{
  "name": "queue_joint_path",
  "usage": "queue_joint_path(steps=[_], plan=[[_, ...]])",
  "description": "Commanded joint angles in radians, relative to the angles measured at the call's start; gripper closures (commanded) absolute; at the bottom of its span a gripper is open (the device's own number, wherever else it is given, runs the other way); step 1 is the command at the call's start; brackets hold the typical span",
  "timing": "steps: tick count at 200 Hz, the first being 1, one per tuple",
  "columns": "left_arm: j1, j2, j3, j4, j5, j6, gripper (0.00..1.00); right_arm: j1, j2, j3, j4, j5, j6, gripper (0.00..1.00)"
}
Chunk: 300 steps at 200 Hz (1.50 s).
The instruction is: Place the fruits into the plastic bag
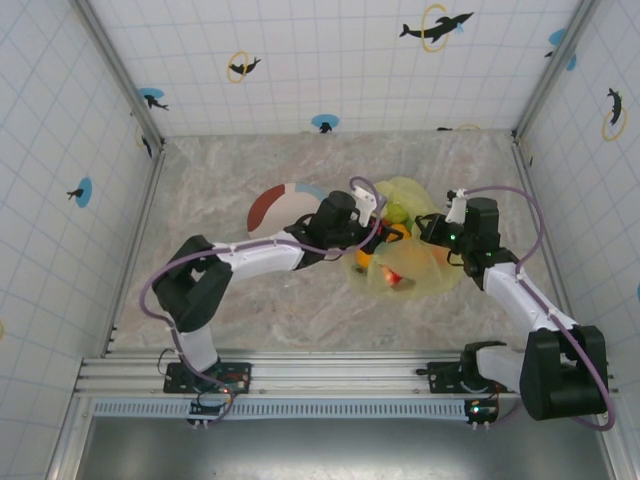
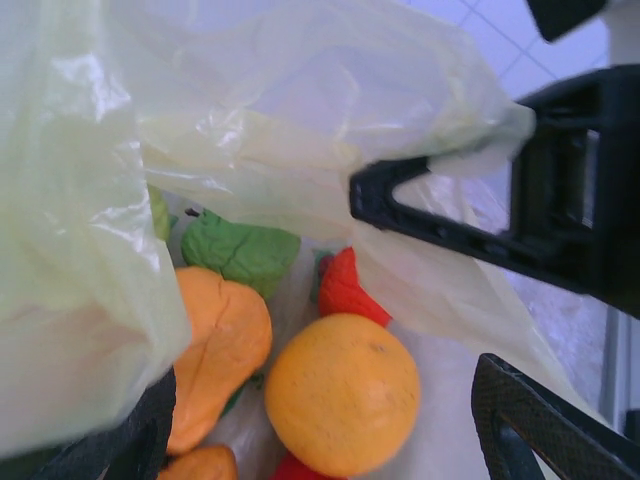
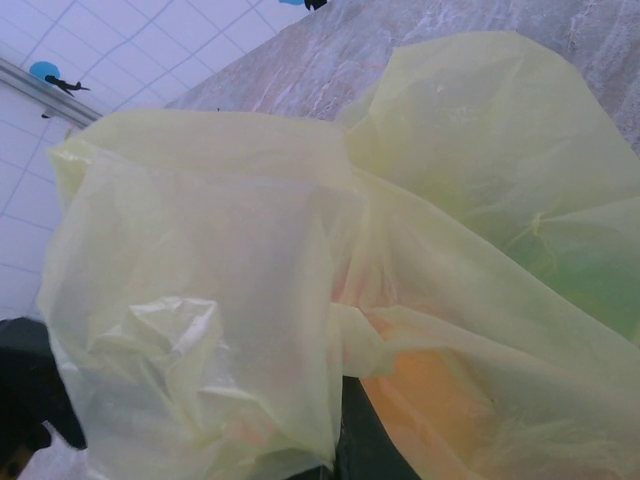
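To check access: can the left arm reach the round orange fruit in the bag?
Probably yes: the open left gripper sits at the mouth of the plastic bag, and the round orange fruit lies uncovered before it.

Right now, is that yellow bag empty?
No, a round orange fruit and a red fruit lie inside the plastic bag.

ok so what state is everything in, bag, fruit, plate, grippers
yellow-green translucent plastic bag: mouth held open, fruit inside
round orange toy fruit: lying inside the bag
green crinkled toy fruit: inside the bag, partly under film
round maroon-and-white plate: flat, partly hidden by left arm
left gripper: open, at the bag's mouth
right gripper: shut on the bag's edge
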State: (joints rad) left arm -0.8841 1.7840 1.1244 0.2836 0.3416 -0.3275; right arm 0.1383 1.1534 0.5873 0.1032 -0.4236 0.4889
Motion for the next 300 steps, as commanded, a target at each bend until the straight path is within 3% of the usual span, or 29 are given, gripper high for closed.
queue_joint_path(steps=[1,59,88,115,175,248,300], plan=[[0.027,-0.096,-0.067,-0.054,0.060,0.078,0.22,0.007,0.006,0.001,0.027,0.002,-0.007,1.00],[0.118,-0.334,-0.326,-0.018,0.175,0.024,0.21,0.006,0.018,-0.004,0.039,-0.002,-0.004,1.00],[0.138,-0.407,-0.441,0.001,0.068,-0.052,0.21,0.008,0.022,-0.005,0.046,-0.004,-0.001,1.00],[0.139,-0.372,-0.446,-0.061,-0.088,-0.175,0.19,0.008,0.024,-0.010,0.051,-0.005,0.002,1.00],[0.123,-0.185,-0.393,0.091,0.038,-0.297,0.21,0.012,0.014,-0.010,0.041,0.001,-0.002,1.00],[0.073,-0.019,-0.310,0.082,0.030,-0.307,0.58,0.011,0.013,-0.010,0.038,0.002,-0.007,1.00],[0.071,-0.057,-0.304,0.071,0.044,-0.287,0.98,0.006,0.005,0.001,0.023,0.002,-0.015,1.00]])
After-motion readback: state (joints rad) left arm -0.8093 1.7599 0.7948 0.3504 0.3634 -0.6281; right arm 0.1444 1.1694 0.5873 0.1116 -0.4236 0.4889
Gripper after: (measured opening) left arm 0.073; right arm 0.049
